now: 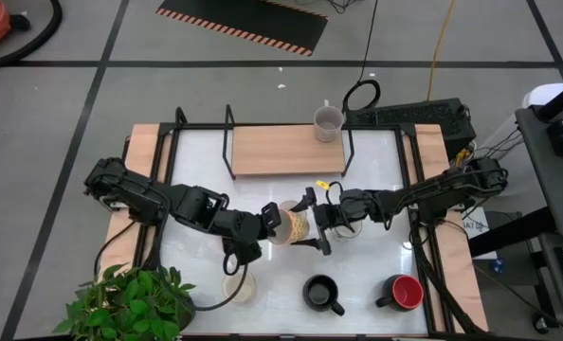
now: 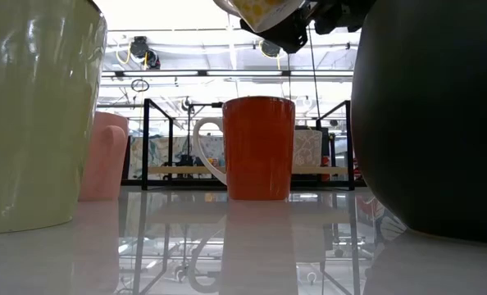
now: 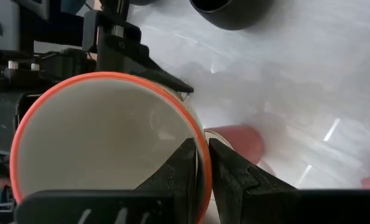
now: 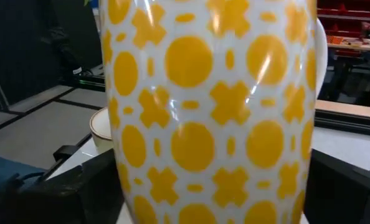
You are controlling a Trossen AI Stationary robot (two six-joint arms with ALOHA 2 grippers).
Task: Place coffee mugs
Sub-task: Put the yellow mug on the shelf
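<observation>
Mid-counter [image 1: 376, 270], yellow-patterned mug [image 1: 296, 225] held aloft between both arms. Left gripper [image 1: 270, 221] fingers pinch its orange rim, closed on the wall. Right gripper [image 1: 321, 223] at the mug's 3 o'clock, fingers spread around it, probably receiving a handover.

**Cut Off and Hidden**

In the right wrist view the yellow-patterned mug [image 4: 213, 112] overran the frame's edges, hiding most of the tabletop behind it. In the low view a cream mug [image 2: 34, 111] and a black mug [image 2: 432, 115] were cropped at the sides. The right gripper [image 1: 321, 224] was plainly open.
</observation>
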